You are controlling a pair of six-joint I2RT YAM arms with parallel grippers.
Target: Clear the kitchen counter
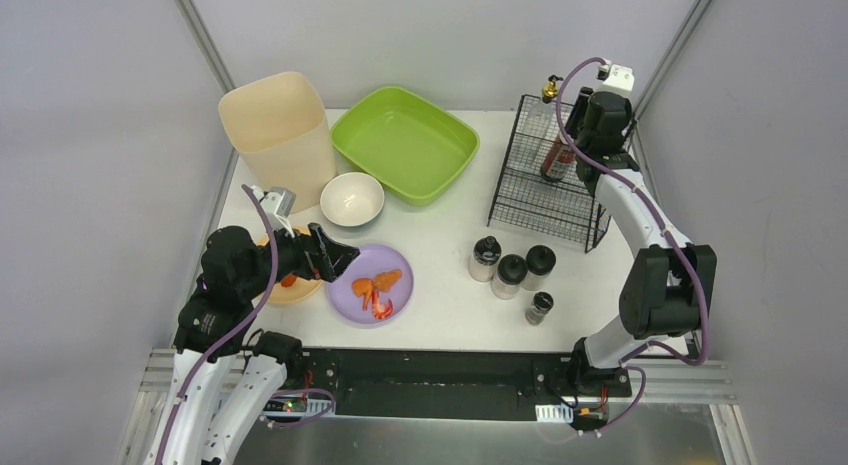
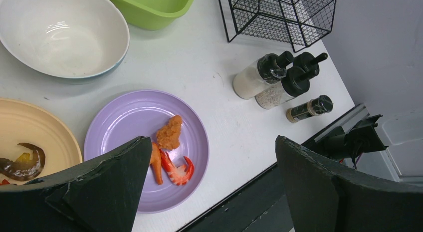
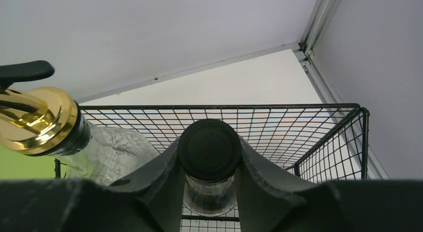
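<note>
While the white counter (image 1: pixel 450 235) lay crowded inside its grey frame, the right gripper (image 3: pixel 209 159) reached down into the wire rack (image 1: pixel 540 200) at two o'clock. Its jaws were narrowed around a black-capped bottle (image 1: pixel 557 163), beside a gold-topped bottle (image 3: pixel 35 119). The right arm stretched toward the far corner. The left gripper (image 1: pixel 338 255), spread wide and holding nothing, hung at eight o'clock over a tan plate (image 1: pixel 290 293) and a purple plate (image 1: pixel 395 260) of food scraps. A bin (image 1: pixel 280 135) at ten, a tray (image 1: pixel 405 145) at twelve, a bowl (image 1: pixel 352 199) beside the bin and four shakers (image 1: pixel 510 275) at four stood around. The held bottle's label was too small to read.
</note>
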